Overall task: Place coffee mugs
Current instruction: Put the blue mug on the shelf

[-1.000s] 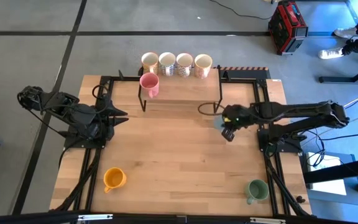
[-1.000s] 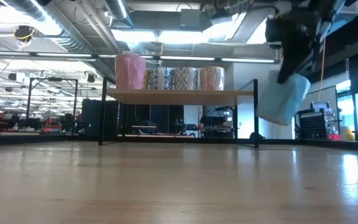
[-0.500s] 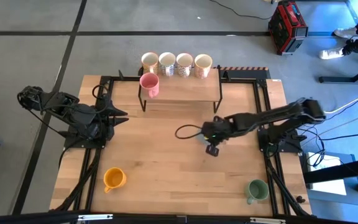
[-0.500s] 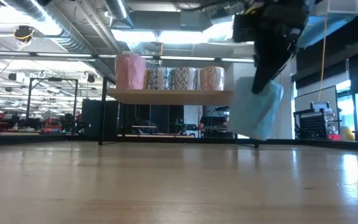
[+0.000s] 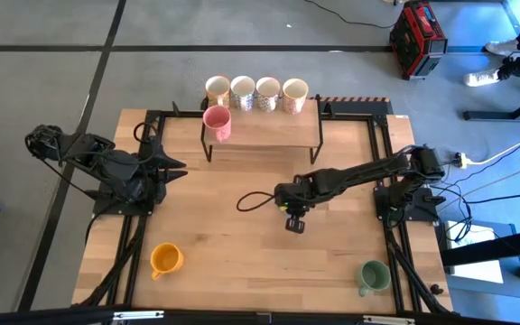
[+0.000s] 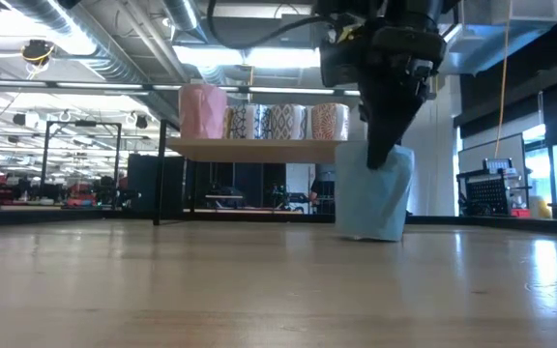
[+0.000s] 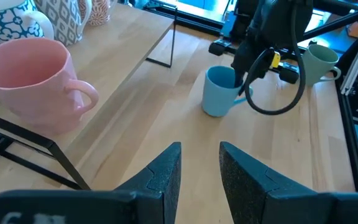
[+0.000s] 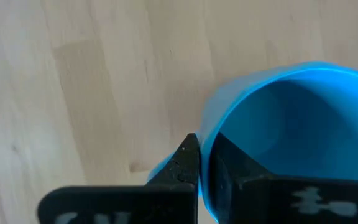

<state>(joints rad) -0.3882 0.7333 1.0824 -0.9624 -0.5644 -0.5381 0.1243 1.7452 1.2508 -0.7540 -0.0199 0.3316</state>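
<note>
Right pincer grips blue mug — pink mug near.

**Dark arms, looped cables**

Two black, jointed arms are seen, each mounted on a black frame. A black cable is looped beside the right gripper, where a yellow tag is shown. Flat, dark, tapered fingers are carried by the left gripper.

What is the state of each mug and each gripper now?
light blue mug: upright, held by its rim.
right gripper: shut on the light blue mug.
pink mug: upright on the shelf.
orange mug: upright on the table.
green mug: upright on the table.
left gripper: open, empty.
</note>
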